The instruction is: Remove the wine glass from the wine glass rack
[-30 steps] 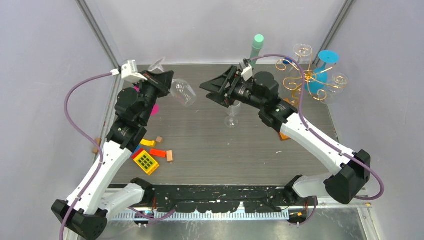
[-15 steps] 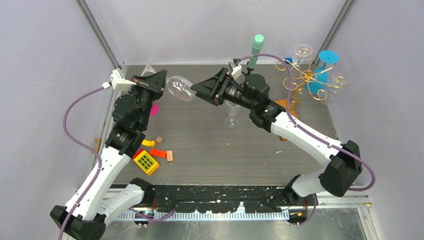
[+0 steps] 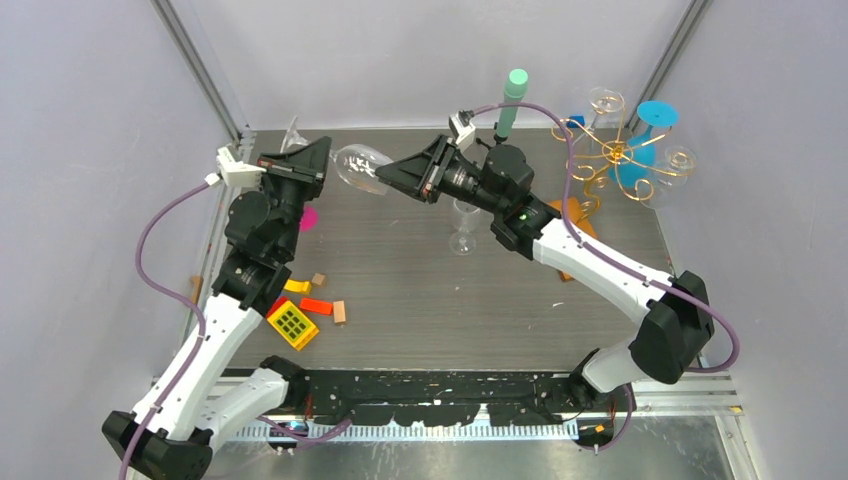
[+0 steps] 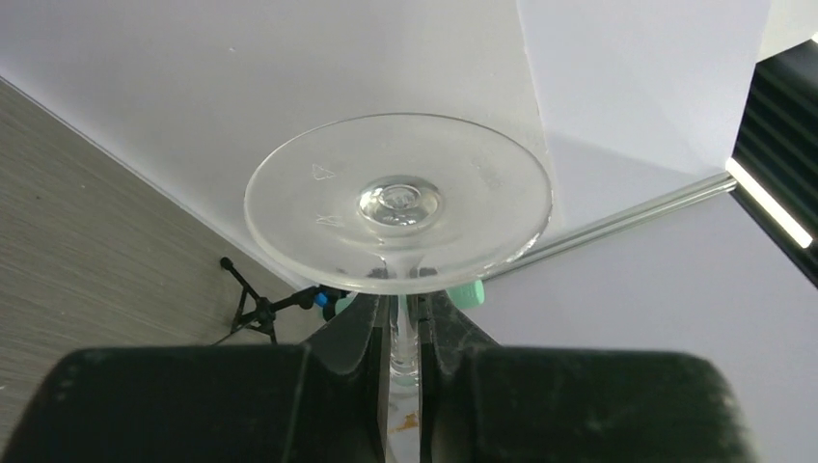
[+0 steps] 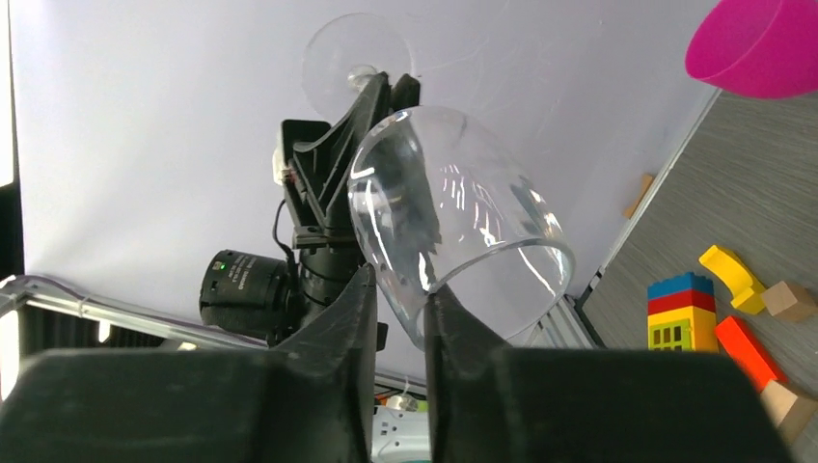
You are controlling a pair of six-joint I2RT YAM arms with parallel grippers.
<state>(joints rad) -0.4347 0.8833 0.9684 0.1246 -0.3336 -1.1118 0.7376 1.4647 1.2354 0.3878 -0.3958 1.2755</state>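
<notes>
The grey wood-grain tabletop (image 3: 420, 300) has both arms mounted along its front edge. The left arm (image 3: 215, 330) reaches up its left side and the right arm (image 3: 600, 265) stretches across from the right, further left than a second ago. The wine glass rack (image 3: 612, 155) stands at the far right corner, with clear glasses and a blue one hanging from its gold curls. The wine glass (image 3: 360, 165) is off the rack and in the air above the far left part of the tabletop, well apart from the rack. It lies nearly level, with its foot toward the left wall and its bowl toward the right. A second ago the bowl drooped lower. The left gripper (image 4: 405, 318) is clamped on the stem just under the round foot. The right gripper (image 5: 397, 289), open beside the glass a second ago, now pinches the bowl's rim between its fingers (image 5: 338, 318). Another clear glass (image 3: 463, 225) stands upright mid-table, and small coloured blocks (image 3: 300, 312) lie near the left arm.
</notes>
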